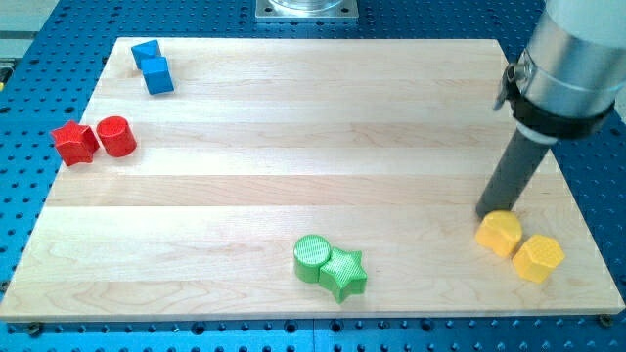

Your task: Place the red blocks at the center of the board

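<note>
A red star block (73, 143) and a red cylinder (116, 136) sit side by side, touching, at the left edge of the wooden board (293, 117). My tip (488, 212) rests on the board at the view's right, just above and left of a yellow block (500, 234) and close against it. The tip is far from both red blocks, across the whole width of the board.
A second yellow hexagonal block (538, 258) lies right of the first. A green cylinder (313, 258) and a green star (343, 273) touch near the bottom edge. Two blue blocks (153, 66) sit at the top left. A metal mount (306, 9) is at the top.
</note>
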Controlling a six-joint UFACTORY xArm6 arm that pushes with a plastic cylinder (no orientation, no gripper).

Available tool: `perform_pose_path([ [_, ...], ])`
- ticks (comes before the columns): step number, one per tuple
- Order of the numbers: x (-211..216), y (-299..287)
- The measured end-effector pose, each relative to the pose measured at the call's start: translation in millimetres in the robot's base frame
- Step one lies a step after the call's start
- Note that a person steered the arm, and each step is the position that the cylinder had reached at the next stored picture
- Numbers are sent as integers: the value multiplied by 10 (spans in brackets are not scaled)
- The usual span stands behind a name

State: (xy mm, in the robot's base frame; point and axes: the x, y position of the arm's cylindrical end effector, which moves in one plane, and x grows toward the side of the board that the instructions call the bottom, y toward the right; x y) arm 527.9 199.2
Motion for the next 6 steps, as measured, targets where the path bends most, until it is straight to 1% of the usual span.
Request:
perform_pose_path([
  [1,147,-13],
  [2,10,-45],
  [6,-17,-46],
])
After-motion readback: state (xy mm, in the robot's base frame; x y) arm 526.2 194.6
